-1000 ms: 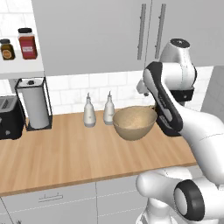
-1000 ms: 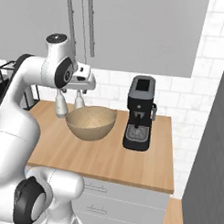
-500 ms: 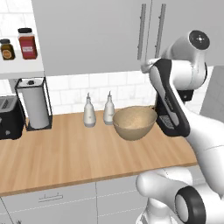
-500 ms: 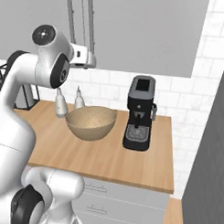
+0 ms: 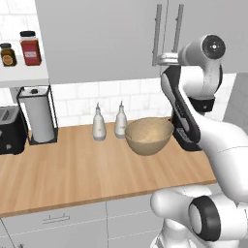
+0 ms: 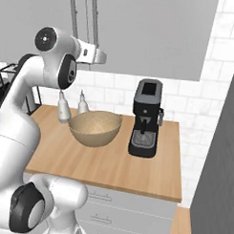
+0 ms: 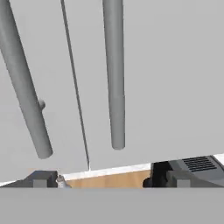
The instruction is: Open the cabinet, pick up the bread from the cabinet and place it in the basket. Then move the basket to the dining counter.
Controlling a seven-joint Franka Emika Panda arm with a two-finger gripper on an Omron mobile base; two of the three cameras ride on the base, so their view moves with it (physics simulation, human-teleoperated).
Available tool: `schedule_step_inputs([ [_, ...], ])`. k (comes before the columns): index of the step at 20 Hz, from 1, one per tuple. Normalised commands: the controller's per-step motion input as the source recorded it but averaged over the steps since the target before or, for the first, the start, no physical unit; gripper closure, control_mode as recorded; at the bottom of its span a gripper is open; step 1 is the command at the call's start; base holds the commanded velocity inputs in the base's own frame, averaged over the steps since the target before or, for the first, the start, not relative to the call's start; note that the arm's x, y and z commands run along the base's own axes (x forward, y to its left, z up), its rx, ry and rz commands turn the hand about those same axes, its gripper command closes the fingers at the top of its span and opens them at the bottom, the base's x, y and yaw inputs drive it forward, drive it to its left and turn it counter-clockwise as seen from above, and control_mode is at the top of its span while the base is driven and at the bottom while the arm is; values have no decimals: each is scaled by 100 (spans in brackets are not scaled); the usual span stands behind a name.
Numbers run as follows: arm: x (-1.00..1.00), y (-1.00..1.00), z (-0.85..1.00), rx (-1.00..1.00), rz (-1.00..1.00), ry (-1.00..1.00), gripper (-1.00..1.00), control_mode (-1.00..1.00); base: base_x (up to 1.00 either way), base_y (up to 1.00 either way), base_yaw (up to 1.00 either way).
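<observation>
**Lining up on the cabinet handle**

My fingers (image 7: 105, 180) are spread wide, pinching nothing, just short of the closed cabinet (image 7: 166, 78). Its right door's bar handle (image 7: 114, 74) runs upright straight ahead of me, the left handle (image 7: 24, 83) off to the side. I see no bread yet, presumably behind the doors. The basket (image 5: 148, 135) waits on the table (image 5: 72, 169) below, beside the coffee machine (image 6: 146, 118)

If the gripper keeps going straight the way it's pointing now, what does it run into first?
Most likely the cabinet: the open gripper faces its closed doors, with the right-hand bar handle nearly dead ahead. That handle would probably be touched first, then the door face behind it, though depth is hard to judge.
</observation>
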Motion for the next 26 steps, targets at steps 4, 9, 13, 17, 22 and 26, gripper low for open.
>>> schedule_step_inputs([
  [4, 47, -26, 1, 21, -9, 0, -100, -100, 0, 0, 0],
  [9, 57, -8, 0, 16, -6, 0, -100, -100, 0, 0, 0],
  [13, 49, -1, 0, 10, 0, 0, -100, -100, 0, 0, 0],
  [17, 49, -3, 0, 5, 0, 0, -100, -100, 0, 0, 0],
  [22, 51, -4, 0, 0, 0, 0, 100, -100, 0, 0, 0],
  [26, 23, -1, 0, 1, 0, 0, 100, -100, 0, 0, 0],
])
